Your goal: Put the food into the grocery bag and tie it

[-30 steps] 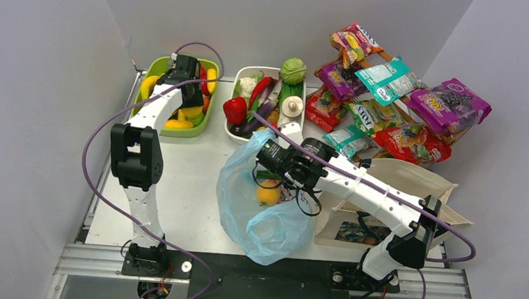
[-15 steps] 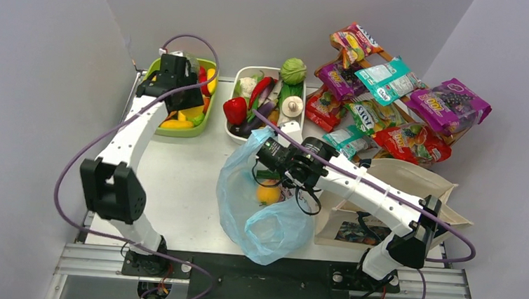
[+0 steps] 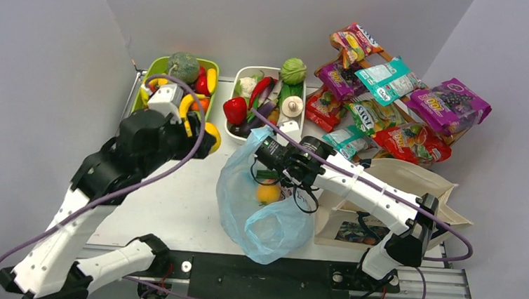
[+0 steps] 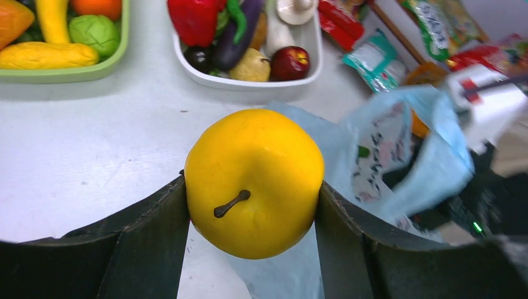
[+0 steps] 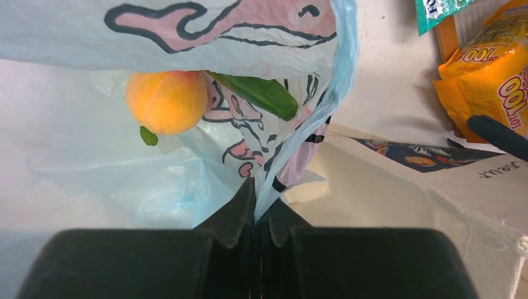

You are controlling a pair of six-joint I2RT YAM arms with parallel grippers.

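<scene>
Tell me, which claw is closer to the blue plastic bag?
Right. The right claw pinches the blue bag at its rim; the left claw, holding a yellow fruit, hangs apart to the bag's left.

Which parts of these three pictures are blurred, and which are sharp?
Left wrist view: the yellow fruit in the left end effector is sharp; the grocery bag at right is smeared. Right wrist view: the bag's print is crisp. Top external view: even light, soft shadows.
</scene>
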